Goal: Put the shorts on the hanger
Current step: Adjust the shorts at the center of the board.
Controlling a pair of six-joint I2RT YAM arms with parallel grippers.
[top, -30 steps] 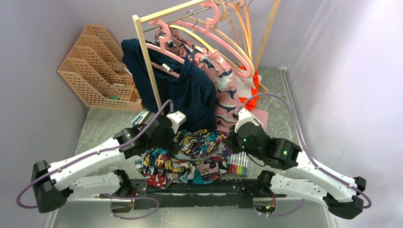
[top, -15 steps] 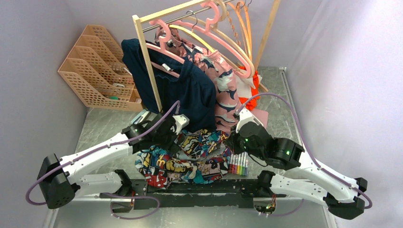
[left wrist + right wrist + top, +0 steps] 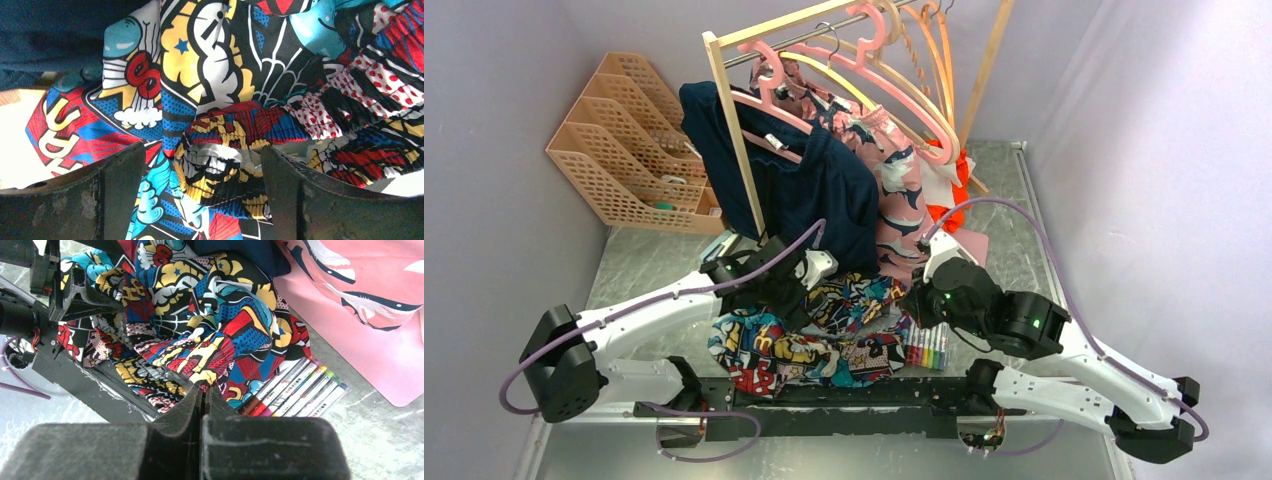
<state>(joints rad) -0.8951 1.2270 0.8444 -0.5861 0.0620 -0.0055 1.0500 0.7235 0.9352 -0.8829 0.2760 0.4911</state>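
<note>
At the lower centre of the top view, the shorts (image 3: pixel 824 335) are heaped on the table (image 3: pixel 644 265) just beyond the arm bases, with a marker pack (image 3: pixel 927 350) touching their right edge. Over the last second the left gripper (image 3: pixel 802 285) has been lowered over the upper-left part of the heap. In the left wrist view its fingers (image 3: pixel 117 195) are seen spread wide, with a bunched ridge of the print lying between them, not yet clamped.

The right gripper (image 3: pixel 916 300) has hardly been shifted. It is kept at the heap's right edge, and in its wrist view the tips (image 3: pixel 202 390) are pressed fully together against the fabric's hem; whether cloth is caught between them cannot be told.

Farther back, the hanger (image 3: pixel 870 24) is hooked on the rail at the top of the frame, bare and well apart from the shorts, behind a navy garment (image 3: pixel 824 190).

A left-hand grasp is judged to be in preparation; lifting and threading are still to be done.
</note>
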